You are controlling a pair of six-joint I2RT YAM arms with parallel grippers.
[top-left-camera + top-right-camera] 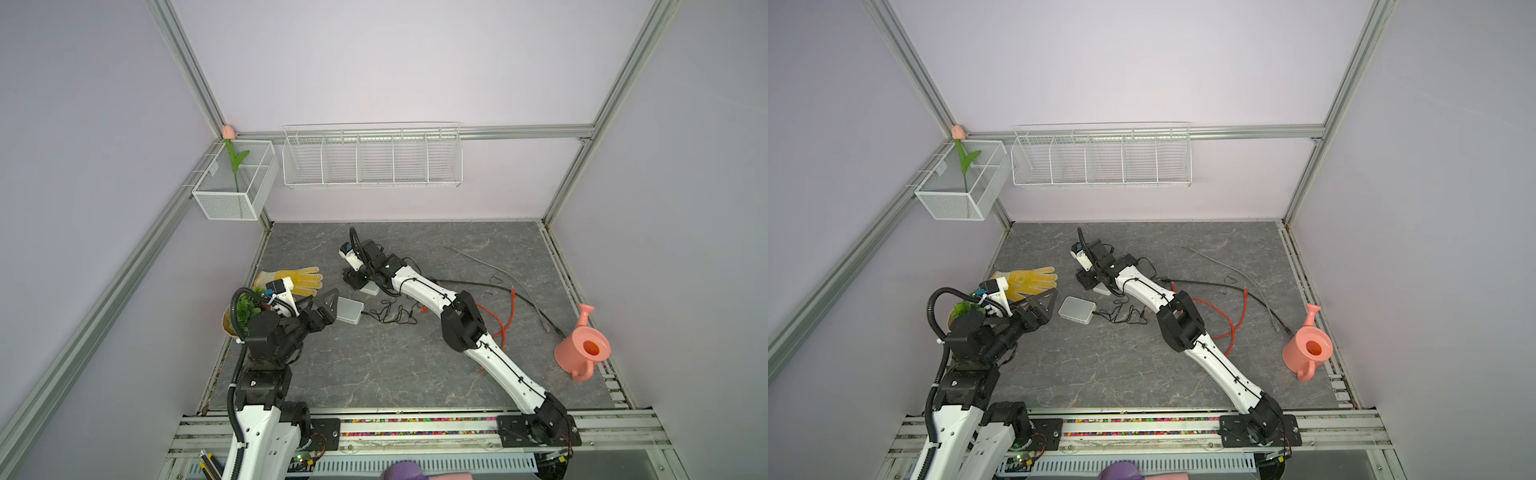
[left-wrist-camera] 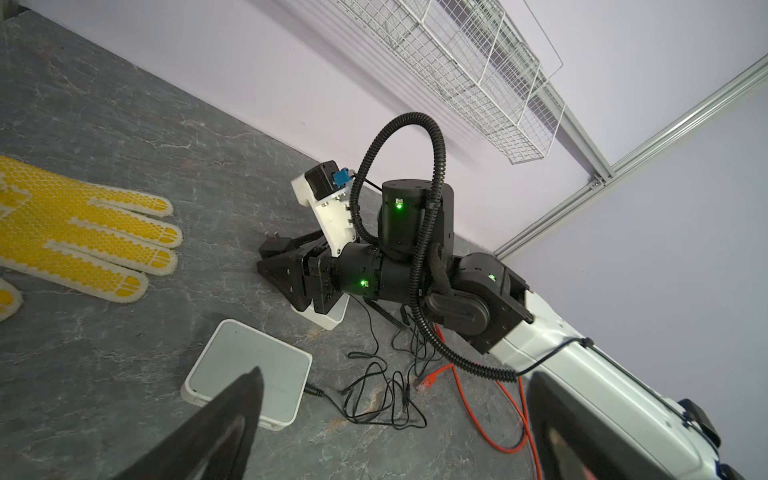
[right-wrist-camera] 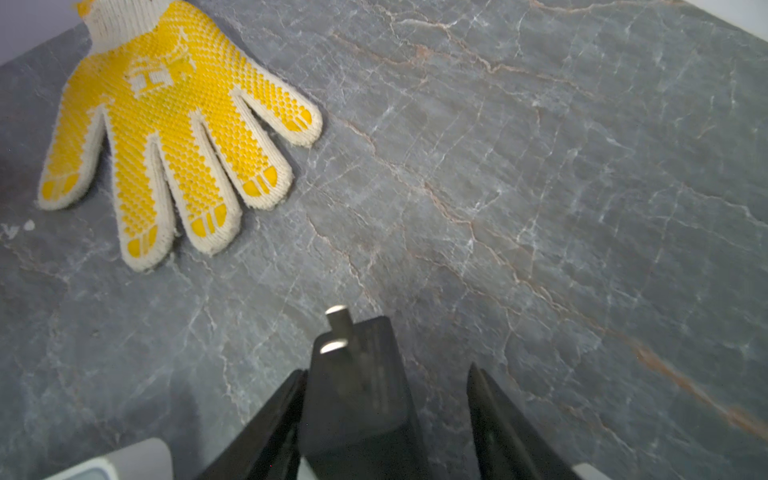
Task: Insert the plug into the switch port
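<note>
the black two-prong plug (image 3: 357, 386) sits between the right gripper's (image 3: 386, 372) fingers, just behind the white switch box (image 1: 350, 309) on its back-wall side. the jaws are parted: one finger touches the plug's side and the other stands clear of it. whether the plug rests on the table i cannot tell. a thin black cable (image 2: 374, 395) runs into the switch box's edge. the left gripper (image 2: 397, 372) hangs released over the switch box, jaws spread wide. a yellow dotted glove (image 3: 166, 124) lies left of the switch box, an orange ethernet cable (image 1: 498, 320) to its right.
</note>
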